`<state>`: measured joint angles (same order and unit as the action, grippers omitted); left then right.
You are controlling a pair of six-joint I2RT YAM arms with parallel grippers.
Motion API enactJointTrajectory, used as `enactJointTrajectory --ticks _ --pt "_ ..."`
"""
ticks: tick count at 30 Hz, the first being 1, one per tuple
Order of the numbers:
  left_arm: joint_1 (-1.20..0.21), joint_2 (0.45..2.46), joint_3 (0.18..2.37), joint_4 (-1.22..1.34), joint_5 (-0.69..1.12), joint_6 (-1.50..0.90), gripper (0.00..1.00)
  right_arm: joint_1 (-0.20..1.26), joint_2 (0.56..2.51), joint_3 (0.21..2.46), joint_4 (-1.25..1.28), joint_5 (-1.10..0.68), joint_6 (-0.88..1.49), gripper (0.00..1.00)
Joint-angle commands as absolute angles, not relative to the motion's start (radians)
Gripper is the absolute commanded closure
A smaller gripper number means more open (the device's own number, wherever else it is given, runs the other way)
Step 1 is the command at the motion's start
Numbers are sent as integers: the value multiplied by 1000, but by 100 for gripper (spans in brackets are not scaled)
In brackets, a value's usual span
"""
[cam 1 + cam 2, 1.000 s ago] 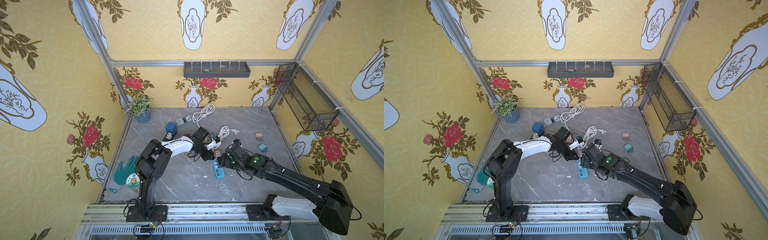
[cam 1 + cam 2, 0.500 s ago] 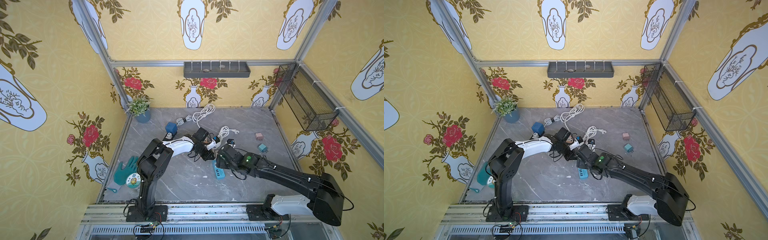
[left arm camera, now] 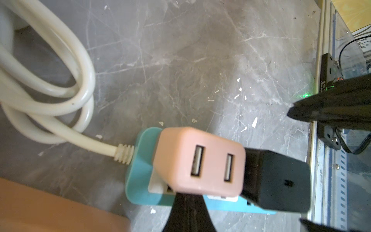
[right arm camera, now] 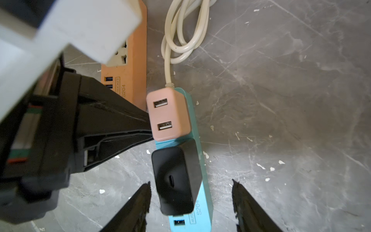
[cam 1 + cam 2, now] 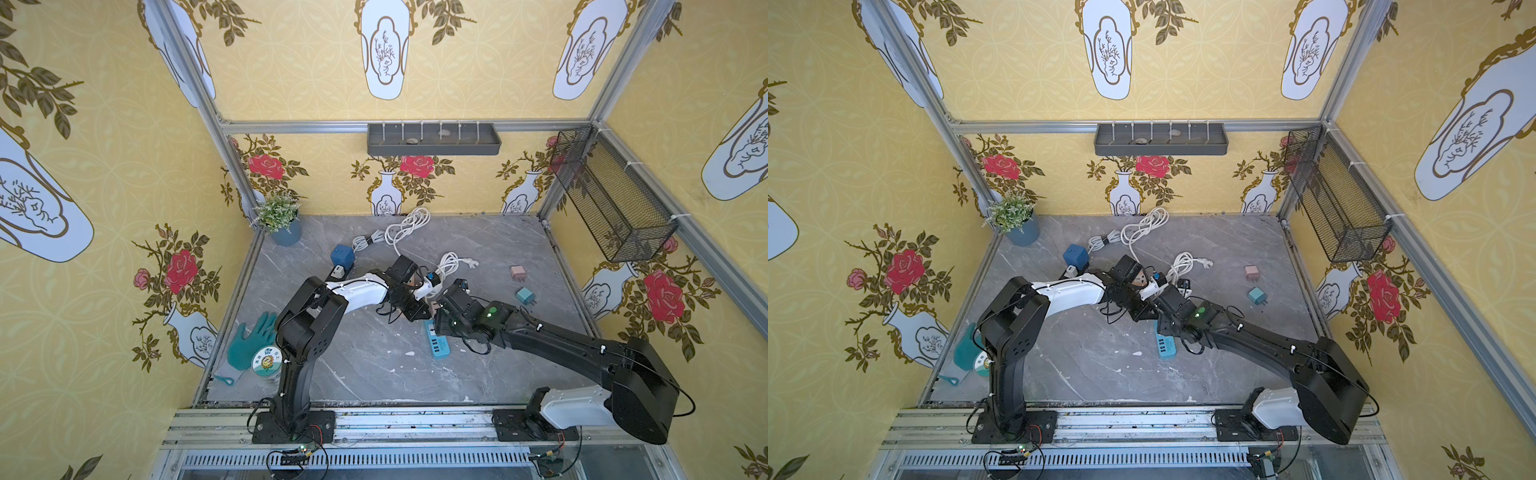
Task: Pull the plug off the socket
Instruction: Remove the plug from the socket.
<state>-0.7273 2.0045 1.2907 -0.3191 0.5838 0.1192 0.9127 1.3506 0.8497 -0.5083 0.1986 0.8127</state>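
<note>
The teal power strip (image 4: 202,180) lies on the grey counter (image 4: 281,100), with a pink USB plug (image 4: 168,115) and a black charger (image 4: 176,180) seated in it side by side. The left gripper (image 4: 149,128), closed, presses against the pink plug's side. The right gripper (image 4: 190,200) stands open, straddling the black charger. An orange power strip (image 4: 130,70) lies just beside the teal one, a white cord (image 4: 180,40) coiled beyond.

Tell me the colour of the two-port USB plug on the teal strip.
Pale pink USB plug; clearest in the right wrist view.

Robot test booth, aluminium frame (image 5: 195,79), floral wallpaper walls (image 5: 104,137), marble-look floor (image 5: 374,365)
</note>
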Motion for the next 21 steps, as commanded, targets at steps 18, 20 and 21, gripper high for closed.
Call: enactJointTrajectory --ticks 18,20,21 --pt "-729 2029 1267 -351 525 124 100 885 1519 935 -504 210 752 44" --pt "-729 2030 1267 -351 526 124 100 889 1541 949 -520 226 750 48" --pt "-728 2031 1267 -351 525 124 100 896 1554 960 -532 240 749 49"
